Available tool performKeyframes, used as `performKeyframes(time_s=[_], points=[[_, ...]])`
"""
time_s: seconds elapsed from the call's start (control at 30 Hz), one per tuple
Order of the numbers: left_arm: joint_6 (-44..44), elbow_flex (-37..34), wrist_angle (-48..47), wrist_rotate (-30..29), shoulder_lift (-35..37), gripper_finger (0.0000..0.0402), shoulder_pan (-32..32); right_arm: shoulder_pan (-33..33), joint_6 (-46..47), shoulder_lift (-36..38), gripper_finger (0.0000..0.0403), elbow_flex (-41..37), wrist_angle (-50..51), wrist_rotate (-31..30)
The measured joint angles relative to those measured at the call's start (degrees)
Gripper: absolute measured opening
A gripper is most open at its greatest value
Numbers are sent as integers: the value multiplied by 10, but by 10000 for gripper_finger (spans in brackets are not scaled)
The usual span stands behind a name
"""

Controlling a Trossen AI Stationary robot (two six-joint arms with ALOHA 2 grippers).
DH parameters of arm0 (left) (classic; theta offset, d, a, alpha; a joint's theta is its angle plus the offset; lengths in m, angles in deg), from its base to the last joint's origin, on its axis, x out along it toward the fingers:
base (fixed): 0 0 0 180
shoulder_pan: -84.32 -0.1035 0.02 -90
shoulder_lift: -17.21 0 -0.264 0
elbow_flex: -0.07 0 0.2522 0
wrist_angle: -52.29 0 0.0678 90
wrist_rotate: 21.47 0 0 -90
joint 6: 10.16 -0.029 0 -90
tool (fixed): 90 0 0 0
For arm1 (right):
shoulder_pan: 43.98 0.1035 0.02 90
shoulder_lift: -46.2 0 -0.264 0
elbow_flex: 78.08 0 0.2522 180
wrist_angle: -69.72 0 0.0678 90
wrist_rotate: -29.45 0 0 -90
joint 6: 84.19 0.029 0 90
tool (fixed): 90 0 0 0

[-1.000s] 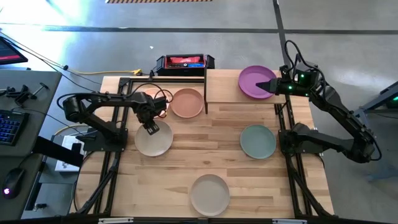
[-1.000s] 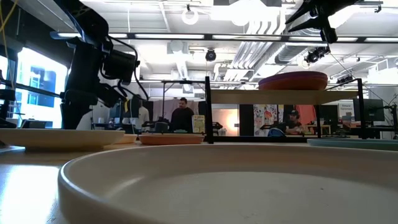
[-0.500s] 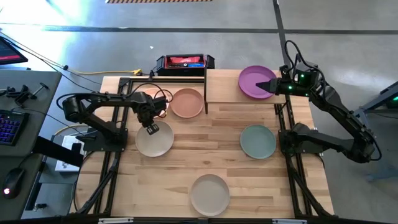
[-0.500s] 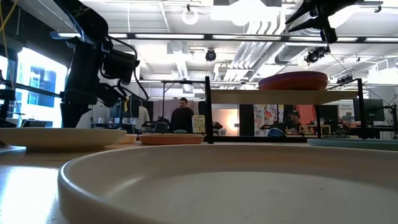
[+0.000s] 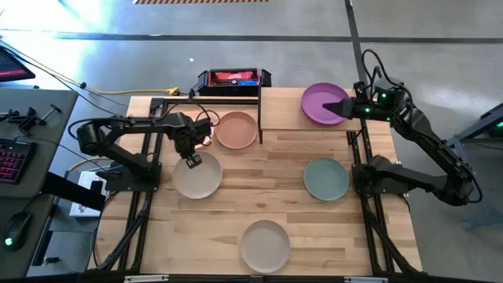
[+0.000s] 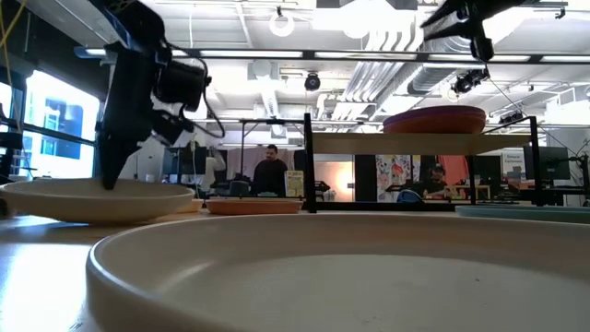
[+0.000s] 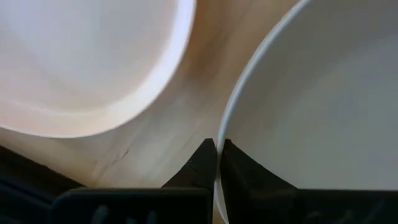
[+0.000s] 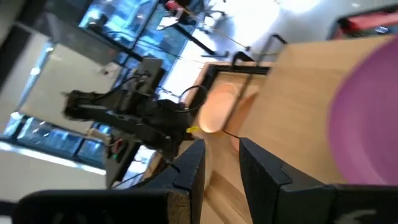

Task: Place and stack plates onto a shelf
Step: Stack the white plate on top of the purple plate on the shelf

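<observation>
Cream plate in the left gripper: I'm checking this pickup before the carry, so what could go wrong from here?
1. The left gripper pinches only the thin rim of the cream plate, so the plate could tip or slip out once raised.
2. The peach plate lies close by and might get bumped.
3. The right gripper hovers at the magenta plate on the shelf, crowding the drop spot.

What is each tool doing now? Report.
Left tool: shut on the cream plate rim.
Right tool: open, empty, by the magenta plate.
</observation>
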Motion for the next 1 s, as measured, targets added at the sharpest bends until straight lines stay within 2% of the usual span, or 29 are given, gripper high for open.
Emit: performKeyframes(time_s=[0.2, 0.43, 0.63, 0.87, 1.0], points=[[1, 46, -39, -7, 36, 0, 0, 29, -3, 0, 78, 0, -59, 3], [8, 103, -93, -4, 79, 0, 0, 103, -4, -21, 73, 0, -107, 1], [11, 160, -152, -3, 102, 0, 12, 188, -4, -80, 73, 0, -166, 0], [16, 210, -165, -2, 105, 0, 49, 285, -3, -159, 74, 0, -261, -7], [23, 218, -164, -2, 104, 0, 81, 341, -2, -198, 80, 0, -296, -53]])
